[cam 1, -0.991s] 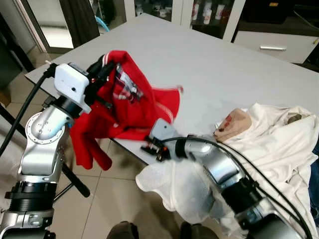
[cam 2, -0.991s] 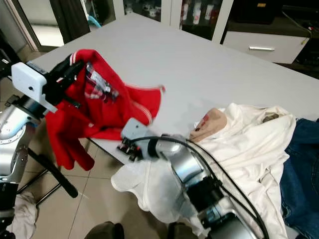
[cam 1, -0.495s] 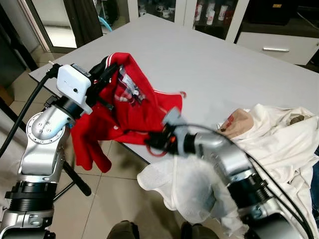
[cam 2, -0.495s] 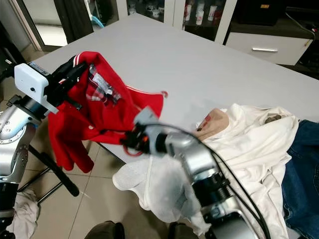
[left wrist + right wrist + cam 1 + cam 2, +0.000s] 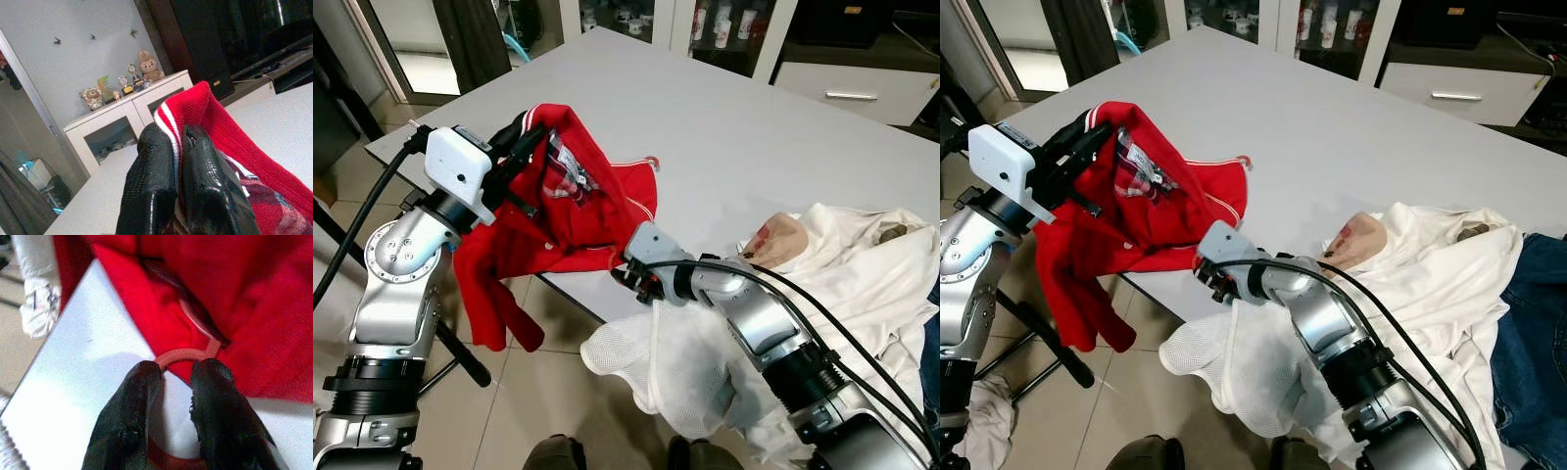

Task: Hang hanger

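The hanger's hook is a thin reddish loop, seen in the right wrist view coming out of the red garment and lying over the pale tabletop; the right gripper has its two black fingers closed on that loop, one on each side of the curve.

In the left eye view the red garment is held up at the tabletop's near left edge, its collar and plaid lining raised, one part draped onto the tabletop and the rest hanging down over the edge toward the tiled floor. The left gripper has the collar in its hold. The right gripper sits at the garment's lower hem, right at the tabletop's edge. A white garment lies heaped on the tabletop to the right, with a white mesh cloth hanging below the right arm.

In the left wrist view the left gripper's fingers are pressed together on the red collar's striped edge. Behind stands a white cabinet with small figurines on top.
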Robot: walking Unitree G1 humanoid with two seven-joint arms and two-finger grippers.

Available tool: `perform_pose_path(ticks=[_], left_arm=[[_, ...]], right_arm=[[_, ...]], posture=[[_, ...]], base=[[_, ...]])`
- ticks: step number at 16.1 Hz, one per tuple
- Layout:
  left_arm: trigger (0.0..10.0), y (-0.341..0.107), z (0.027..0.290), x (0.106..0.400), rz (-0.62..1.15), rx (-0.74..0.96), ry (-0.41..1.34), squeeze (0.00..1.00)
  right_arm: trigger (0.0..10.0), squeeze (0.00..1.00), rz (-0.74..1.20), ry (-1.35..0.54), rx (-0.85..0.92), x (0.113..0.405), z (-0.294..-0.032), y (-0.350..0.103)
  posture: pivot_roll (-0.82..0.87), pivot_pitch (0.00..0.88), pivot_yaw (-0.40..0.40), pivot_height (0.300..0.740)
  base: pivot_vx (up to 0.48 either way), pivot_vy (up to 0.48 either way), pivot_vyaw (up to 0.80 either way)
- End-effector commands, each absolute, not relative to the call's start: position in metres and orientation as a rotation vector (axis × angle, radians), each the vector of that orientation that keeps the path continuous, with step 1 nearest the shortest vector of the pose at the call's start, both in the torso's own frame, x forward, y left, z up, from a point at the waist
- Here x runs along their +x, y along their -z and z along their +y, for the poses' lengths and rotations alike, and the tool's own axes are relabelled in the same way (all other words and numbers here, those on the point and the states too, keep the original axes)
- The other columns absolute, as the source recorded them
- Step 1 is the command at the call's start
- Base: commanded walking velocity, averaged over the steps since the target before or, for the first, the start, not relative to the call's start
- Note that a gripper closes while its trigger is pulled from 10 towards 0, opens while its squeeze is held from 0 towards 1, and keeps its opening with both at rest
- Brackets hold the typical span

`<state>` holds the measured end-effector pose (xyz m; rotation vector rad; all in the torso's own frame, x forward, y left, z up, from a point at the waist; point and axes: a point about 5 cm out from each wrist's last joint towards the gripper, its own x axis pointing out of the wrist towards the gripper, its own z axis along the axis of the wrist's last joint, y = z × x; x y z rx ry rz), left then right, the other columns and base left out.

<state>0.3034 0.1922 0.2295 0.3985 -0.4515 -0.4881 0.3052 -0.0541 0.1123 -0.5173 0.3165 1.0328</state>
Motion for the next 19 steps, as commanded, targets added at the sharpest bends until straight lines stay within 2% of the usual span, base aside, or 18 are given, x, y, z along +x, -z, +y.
perform_pose_path(ticks=[1, 5, 9, 13, 15, 17, 19], left_arm=[[10.0, -0.235, 0.188, 0.303, -0.472, 0.407, 0.51, 0.0], [10.0, -0.233, 0.187, 0.3, -0.466, 0.411, 0.527, 0.0], [10.0, -0.221, 0.178, 0.289, -0.411, 0.418, 0.63, 0.0], [10.0, -0.214, 0.175, 0.284, -0.384, 0.435, 0.66, 0.0], [10.0, -0.214, 0.175, 0.284, -0.379, 0.443, 0.662, 0.0], [10.0, -0.217, 0.179, 0.286, -0.383, 0.454, 0.649, 0.0], [10.0, -0.219, 0.18, 0.287, -0.388, 0.461, 0.643, 0.0]], right_arm=[[10.0, 0.0, 0.413, -1.106, -0.543, 0.29, -0.053, -0.091], [10.0, 0.0, 0.43, -1.228, -0.509, 0.276, -0.052, -0.093], [10.0, 0.0, 0.465, -1.342, -0.364, 0.261, -0.05, -0.095], [10.0, 0.0, 0.5, -1.359, -0.298, 0.255, -0.046, -0.087], [10.0, 0.0, 0.47, -1.309, -0.305, 0.262, -0.042, -0.088], [10.0, 0.0, 0.391, -1.222, -0.265, 0.277, -0.039, -0.102], [10.0, 0.0, 0.344, -1.222, -0.215, 0.279, -0.046, -0.117]], posture=[[0.08, 0.09, 0.046, 0.74], [0.07, 0.088, 0.046, 0.74], [0.07, 0.095, 0.047, 0.74], [0.08, 0.102, 0.048, 0.74], [0.08, 0.101, 0.049, 0.74], [0.09, 0.099, 0.048, 0.74], [0.08, 0.094, 0.047, 0.74]], base=[[0.0, 0.0, 0.0], [0.0, 0.0, 0.0], [0.0, 0.0, 0.0], [0.0, 0.0, 0.0], [0.0, 0.0, 0.0], [0.0, 0.0, 0.0], [0.0, 0.0, 0.0]])
